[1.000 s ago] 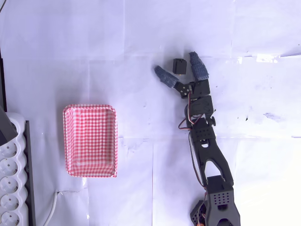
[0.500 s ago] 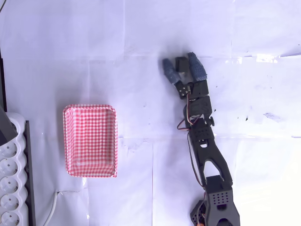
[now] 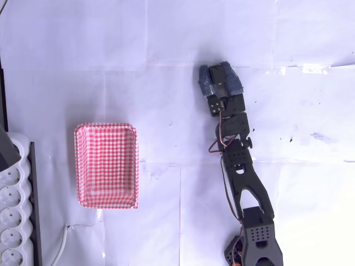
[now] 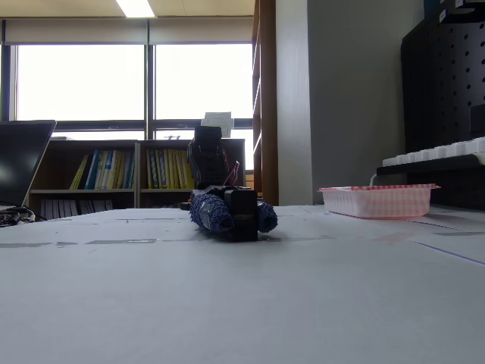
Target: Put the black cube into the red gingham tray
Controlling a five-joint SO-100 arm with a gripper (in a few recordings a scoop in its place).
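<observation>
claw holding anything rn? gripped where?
Yes: the claw is closed on the black cube, its blue-wrapped fingers pressing the cube's two opposite sides. In the fixed view the cube appears to sit low at the table surface, apparently not lifted yet.

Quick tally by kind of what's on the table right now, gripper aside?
Black cube: 1, clamped in the gripper
Red gingham tray: 1
White power strip: 1
Total: 3

From my end the fingers (image 3: 204, 82) look wrapped in fuzzy blue cloth. The cube (image 3: 217, 76) is matte black, the table (image 3: 111, 55) looks like smooth white paper.
</observation>
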